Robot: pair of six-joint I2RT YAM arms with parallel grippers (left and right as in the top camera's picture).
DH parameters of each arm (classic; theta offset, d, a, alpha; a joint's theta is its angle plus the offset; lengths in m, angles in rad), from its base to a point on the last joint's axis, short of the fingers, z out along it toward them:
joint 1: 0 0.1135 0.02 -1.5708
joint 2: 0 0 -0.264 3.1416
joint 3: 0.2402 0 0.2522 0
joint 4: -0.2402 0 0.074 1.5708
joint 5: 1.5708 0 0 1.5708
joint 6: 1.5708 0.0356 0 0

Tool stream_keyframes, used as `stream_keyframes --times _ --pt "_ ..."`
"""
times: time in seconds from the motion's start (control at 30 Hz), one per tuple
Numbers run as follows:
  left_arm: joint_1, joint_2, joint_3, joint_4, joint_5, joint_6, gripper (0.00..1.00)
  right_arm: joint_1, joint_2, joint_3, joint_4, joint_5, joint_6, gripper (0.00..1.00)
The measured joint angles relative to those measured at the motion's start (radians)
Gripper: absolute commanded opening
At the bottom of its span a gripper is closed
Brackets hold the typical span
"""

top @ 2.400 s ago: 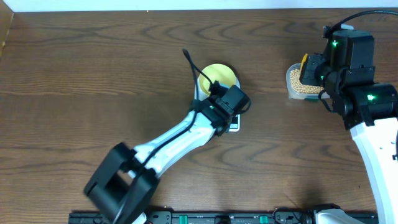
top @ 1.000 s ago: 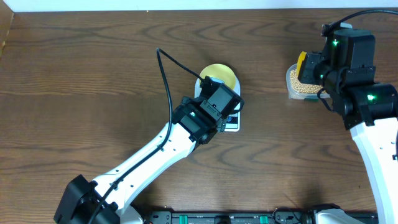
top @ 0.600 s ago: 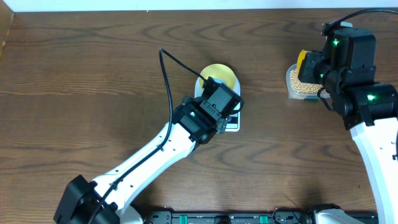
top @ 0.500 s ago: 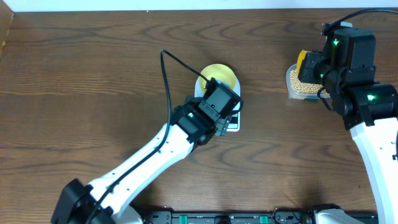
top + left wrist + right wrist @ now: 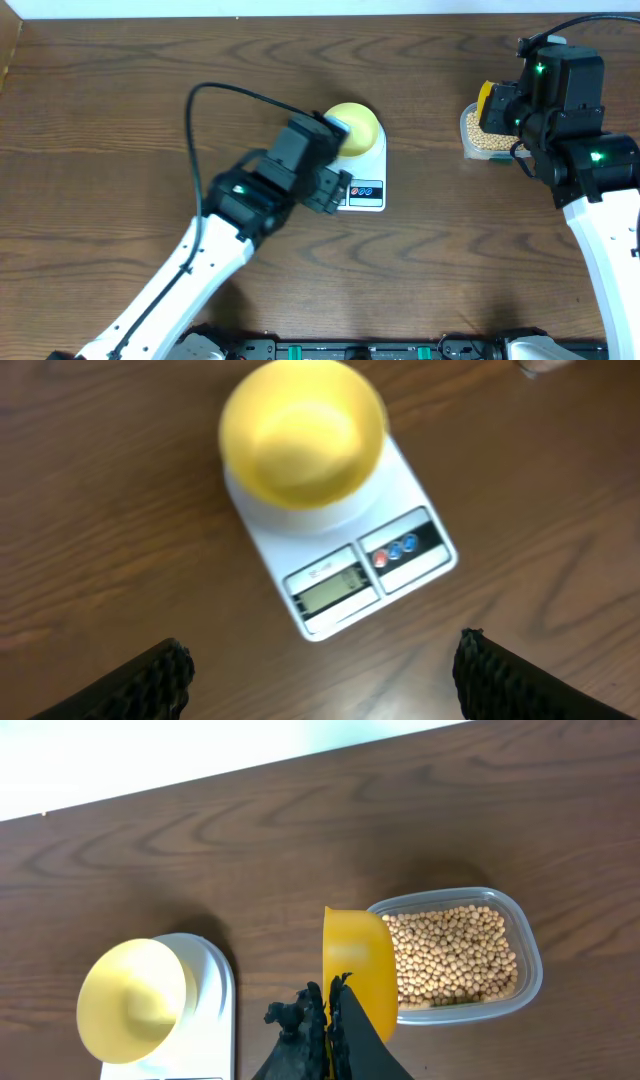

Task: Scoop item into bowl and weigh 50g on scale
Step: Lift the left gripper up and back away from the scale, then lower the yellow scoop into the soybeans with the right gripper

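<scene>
L gripper (image 5: pixel 322 678) hangs above the scale (image 5: pixel 345 560), ribbed black fingers (image 5: pixel 150 680) spread wide, gripping nothing. Smooth round pale-yellow bowl (image 5: pixel 303 435) sits on the flat white scale's 11 o'clock end, w/ grey LCD (image 5: pixel 335 592) & buttons (image 5: pixel 395 552) toward 5. R gripper (image 5: pixel 325 1020) clenched on glossy yellow scoop (image 5: pixel 358 970) at the 9 o'clock edge of a clear rounded tub (image 5: pixel 528 965) of small tan beans (image 5: pixel 450 955) — 3 o'clock from scale, woodgrain table (image 5: pixel 120 100)
</scene>
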Motion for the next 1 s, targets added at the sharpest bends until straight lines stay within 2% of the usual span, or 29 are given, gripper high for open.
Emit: stream_keyframes --times 0.17,0.43,0.6,0.83,1.0 --pt "0.093 -0.023 0.000 0.000 0.068 0.071 0.85 0.000 0.000 0.000 0.000 -0.002 0.000 0.01" --pt "0.132 -0.111 0.000 0.014 0.176 0.203 0.86 0.000 0.000 0.000 -0.001 -0.002 0.000 0.01" --pt "0.203 -0.119 0.000 0.005 0.282 0.274 0.85 0.000 0.000 0.000 -0.007 -0.002 0.000 0.01" --pt "0.301 -0.119 -0.001 0.005 0.364 0.314 0.85 0.000 0.000 0.000 -0.014 -0.002 0.000 0.01" --pt "0.312 -0.119 -0.001 0.005 0.376 0.314 0.85 0.000 0.000 0.000 -0.014 -0.002 0.000 0.01"
